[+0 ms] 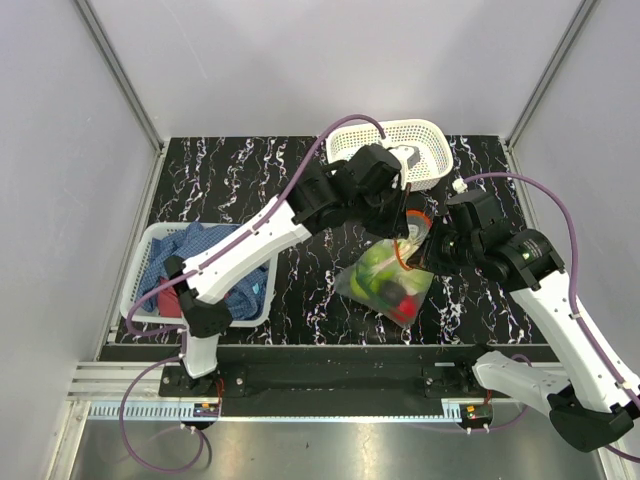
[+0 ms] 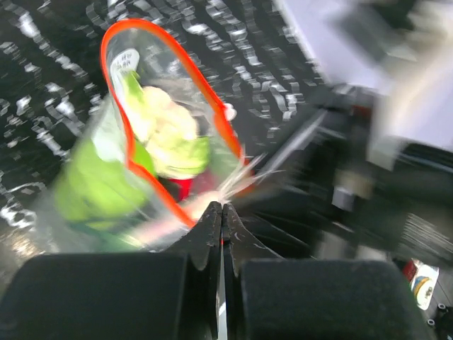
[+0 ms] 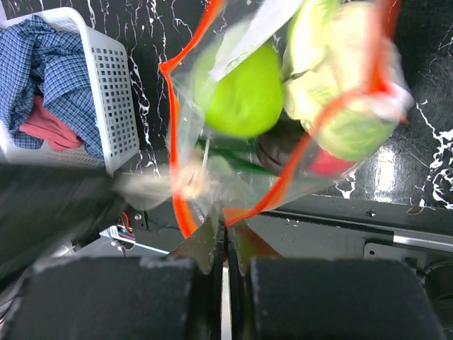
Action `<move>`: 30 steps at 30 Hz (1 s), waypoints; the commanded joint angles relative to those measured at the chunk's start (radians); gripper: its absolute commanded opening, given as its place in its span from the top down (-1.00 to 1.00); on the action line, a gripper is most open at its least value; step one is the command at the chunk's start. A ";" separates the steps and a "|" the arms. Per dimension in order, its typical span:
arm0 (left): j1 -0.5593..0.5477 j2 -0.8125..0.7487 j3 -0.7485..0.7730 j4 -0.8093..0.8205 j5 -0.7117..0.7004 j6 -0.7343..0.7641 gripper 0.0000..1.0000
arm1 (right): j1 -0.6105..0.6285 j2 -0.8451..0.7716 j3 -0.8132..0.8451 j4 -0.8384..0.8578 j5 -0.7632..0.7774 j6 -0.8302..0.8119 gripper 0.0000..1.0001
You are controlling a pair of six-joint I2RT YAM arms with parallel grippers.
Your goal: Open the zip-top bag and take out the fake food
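Left jaws: pressed together, pinching one lip of the zip-top bag (image 2: 141, 163) at its orange-red zip strip (image 2: 212, 120).
Right jaws: also pressed together; you are pinching the opposite lip of the strip.
Bag position: it is between your two arms, right of the middle of the tabletop (image 1: 230, 180), with its mouth raised at the jaws and its body trailing toward the near edge. You cannot tell whether the bottom rests on the tabletop.
Bag mouth: the strip is parted into an open loop.
Fake food: all of it is inside the bag: a lime-green fruit (image 3: 244, 95), a pale cabbage-like piece (image 2: 170, 131), a red piece (image 1: 405, 305) and a dark ball (image 3: 279, 145).
Left basket (image 1: 150, 240): holds blue and red cloths (image 3: 42, 78), well apart from the bag.
Far basket (image 1: 430, 135): sits at the back edge, behind your left arm.
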 commanded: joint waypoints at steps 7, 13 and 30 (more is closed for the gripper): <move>0.006 -0.050 0.113 0.010 -0.009 -0.035 1.00 | 0.003 0.002 0.045 0.014 0.010 -0.027 1.00; 0.079 -0.017 0.174 0.021 0.027 -0.024 1.00 | 0.003 0.008 0.025 0.028 -0.010 -0.052 1.00; 0.176 -0.172 0.185 0.320 0.034 -0.087 1.00 | 0.003 0.002 -0.017 0.048 -0.086 -0.057 1.00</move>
